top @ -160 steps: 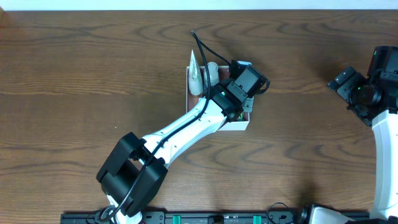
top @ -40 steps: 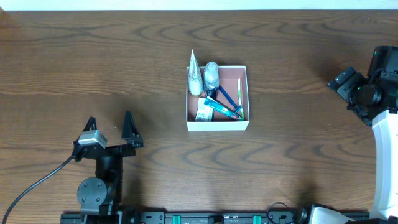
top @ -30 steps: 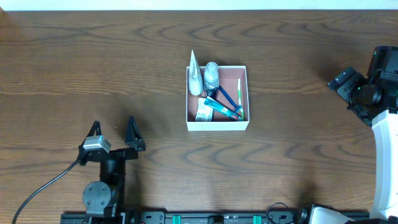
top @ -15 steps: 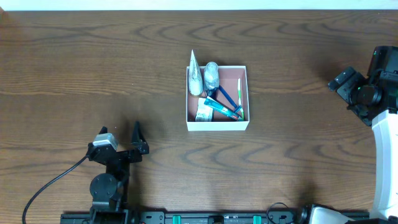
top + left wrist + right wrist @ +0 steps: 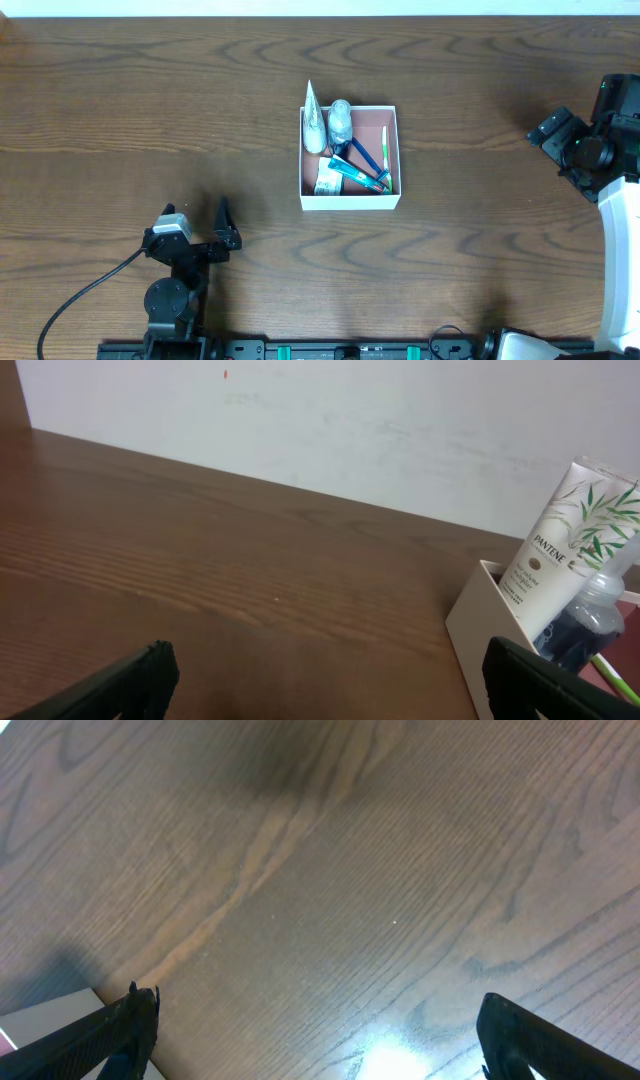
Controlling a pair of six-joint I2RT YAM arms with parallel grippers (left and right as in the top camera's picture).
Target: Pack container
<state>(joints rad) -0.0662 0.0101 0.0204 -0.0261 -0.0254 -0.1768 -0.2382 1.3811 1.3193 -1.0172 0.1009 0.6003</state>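
**Container.** Your square, shallow, white-walled cardboard box with the pinkish-brown inside (image 5: pixel 350 201) sits on the dark wood-grain bench (image 5: pixel 120 110), about mid-bench and towards the far edge.

**Contents.**
- A white tube with green leaf print (image 5: pixel 314 125) leans over the far-left wall.
- A small clear bottle (image 5: pixel 341 122) stands just beside the tube.
- A green-and-white toothbrush (image 5: pixel 384 150) lies along the right wall.
- A blue-and-teal tube (image 5: pixel 358 175) lies slantwise.
- A small printed packet (image 5: pixel 327 182) sits in the near-left corner.

**Left tool** (image 5: pixel 193 209). Your jaws are spread wide and hold nothing. It sits low at the near-left of the bench, well apart from the box. In its wrist view the box's white corner (image 5: pixel 485 630) shows ahead at the right edge.

**Right tool** (image 5: pixel 320 1045). Your jaws are spread wide with only bare bench between them. It is parked at the bench's far right side (image 5: pixel 566 133), well apart from the box, which lies off to its left.
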